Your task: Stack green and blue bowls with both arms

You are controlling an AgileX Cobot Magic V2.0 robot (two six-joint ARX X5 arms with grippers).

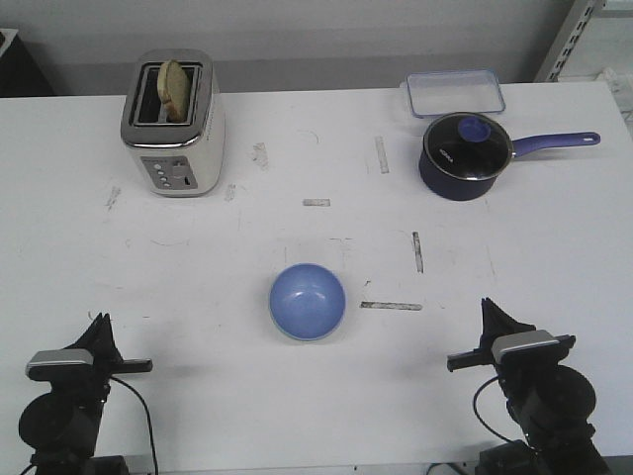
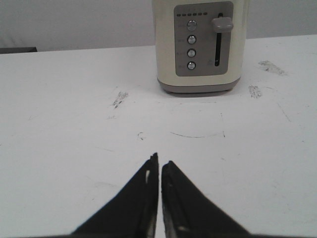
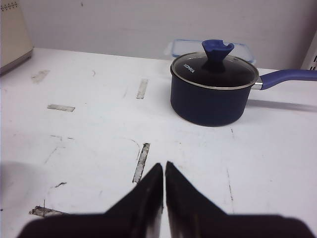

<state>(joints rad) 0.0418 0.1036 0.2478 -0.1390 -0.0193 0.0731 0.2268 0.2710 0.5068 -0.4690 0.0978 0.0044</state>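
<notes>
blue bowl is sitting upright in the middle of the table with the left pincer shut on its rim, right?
Not quite. The blue bowl does sit upright mid-table, but the left pincer is not on its rim. The front view shows it well apart from the bowl, near the table's front edge, and the left wrist view shows its fingers closed on nothing, pointing toward the toaster.

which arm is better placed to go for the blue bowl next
Roughly even; slight edge to the right. The blue bowl sits near centre, marginally nearer the right gripper than the left gripper. Both are shut and empty. No green bowl shows.
</notes>
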